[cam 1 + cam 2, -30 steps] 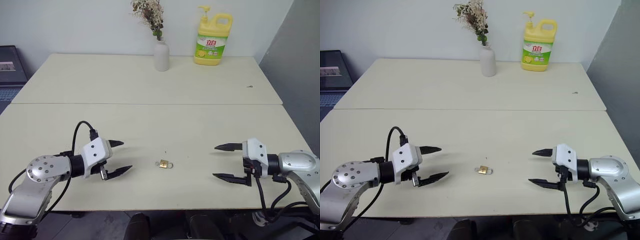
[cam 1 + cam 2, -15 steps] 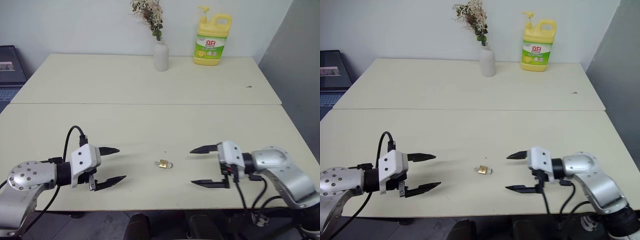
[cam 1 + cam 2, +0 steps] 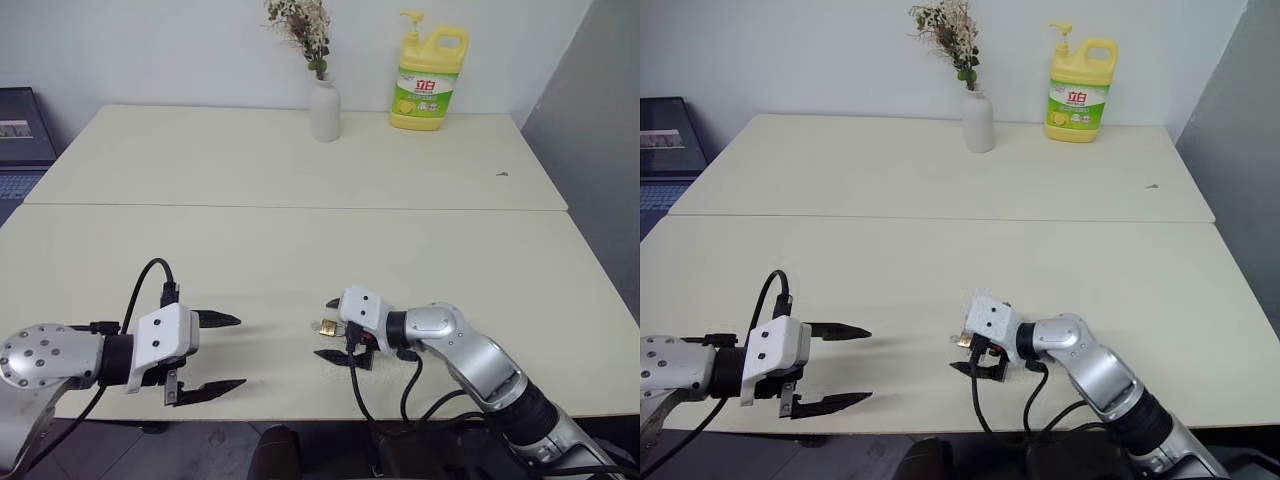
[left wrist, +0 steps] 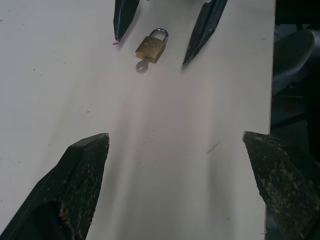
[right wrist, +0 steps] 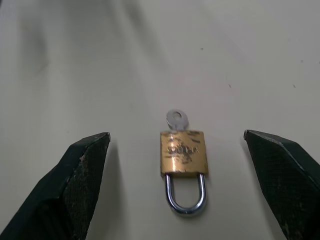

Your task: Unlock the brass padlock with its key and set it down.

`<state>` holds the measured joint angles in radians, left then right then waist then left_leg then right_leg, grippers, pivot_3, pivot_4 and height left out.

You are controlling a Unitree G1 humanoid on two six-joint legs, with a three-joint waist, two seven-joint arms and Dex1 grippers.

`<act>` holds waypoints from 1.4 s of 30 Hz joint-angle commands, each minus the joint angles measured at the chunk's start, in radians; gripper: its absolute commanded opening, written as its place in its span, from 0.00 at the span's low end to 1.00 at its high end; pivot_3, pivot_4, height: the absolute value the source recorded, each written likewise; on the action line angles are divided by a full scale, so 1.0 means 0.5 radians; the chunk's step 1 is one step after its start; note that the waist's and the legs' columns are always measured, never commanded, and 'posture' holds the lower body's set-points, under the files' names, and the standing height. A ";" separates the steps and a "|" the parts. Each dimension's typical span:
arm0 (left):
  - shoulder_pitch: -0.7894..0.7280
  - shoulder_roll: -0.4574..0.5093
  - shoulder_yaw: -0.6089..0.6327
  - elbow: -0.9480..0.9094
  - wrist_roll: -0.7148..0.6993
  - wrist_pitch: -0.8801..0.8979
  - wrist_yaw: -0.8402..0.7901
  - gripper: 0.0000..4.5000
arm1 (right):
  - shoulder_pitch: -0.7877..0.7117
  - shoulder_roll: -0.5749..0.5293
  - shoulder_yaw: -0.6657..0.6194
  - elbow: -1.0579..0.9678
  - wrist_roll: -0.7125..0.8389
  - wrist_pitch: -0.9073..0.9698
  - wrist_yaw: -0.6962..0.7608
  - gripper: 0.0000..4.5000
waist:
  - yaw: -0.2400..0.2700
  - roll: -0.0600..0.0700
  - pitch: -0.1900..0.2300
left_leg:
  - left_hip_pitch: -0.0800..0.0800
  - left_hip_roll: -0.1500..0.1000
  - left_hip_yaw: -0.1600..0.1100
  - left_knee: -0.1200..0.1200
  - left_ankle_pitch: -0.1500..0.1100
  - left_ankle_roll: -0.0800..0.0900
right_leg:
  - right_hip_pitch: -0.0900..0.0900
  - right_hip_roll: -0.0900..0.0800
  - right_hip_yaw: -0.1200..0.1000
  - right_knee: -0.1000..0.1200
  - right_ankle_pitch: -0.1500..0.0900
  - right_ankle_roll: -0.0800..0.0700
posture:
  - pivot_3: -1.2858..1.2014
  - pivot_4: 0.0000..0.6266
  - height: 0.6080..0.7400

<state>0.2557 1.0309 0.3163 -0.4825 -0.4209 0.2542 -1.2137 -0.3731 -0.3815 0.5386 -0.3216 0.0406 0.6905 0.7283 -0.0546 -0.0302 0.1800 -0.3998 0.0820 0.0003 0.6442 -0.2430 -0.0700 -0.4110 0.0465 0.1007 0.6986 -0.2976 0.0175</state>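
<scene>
My right gripper swung in from table's right side, fingers now spread astride padlock, no contact. Left gripper spread, empty, well apart. Key in lock, shackle shut. Unlocking undone.

Padlock flat on table, between right tool fingers, left tool apart at left

The padlock lies flat on the table, a small squarish brass body with worn marking and a thin silvery shackle, closed. A small silver key sticks out of the body's end opposite the shackle.
</scene>
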 commanded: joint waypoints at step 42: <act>-0.886 -0.475 -0.580 0.296 -0.156 0.301 0.185 1.00 | 0.191 -0.921 -0.404 -0.133 -0.362 -0.872 -0.021 0.21 | 0.045 -0.001 0.000 | -0.003 -0.005 0.000 0.002 0.000 0.000 | 0.002 -0.001 0.001 -0.002 0.001 0.003 | 0.52 0.24 1.00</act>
<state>-0.1496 0.8029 0.0533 -0.3390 -0.4737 0.3733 -1.1271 -0.2797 -0.8103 0.4037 -0.3655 -0.1062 0.3657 0.7190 -0.0323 -0.0307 0.1799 -0.4010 0.0800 0.0003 0.6453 -0.2430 -0.0699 -0.4097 0.0461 0.1013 0.6974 -0.2967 0.0194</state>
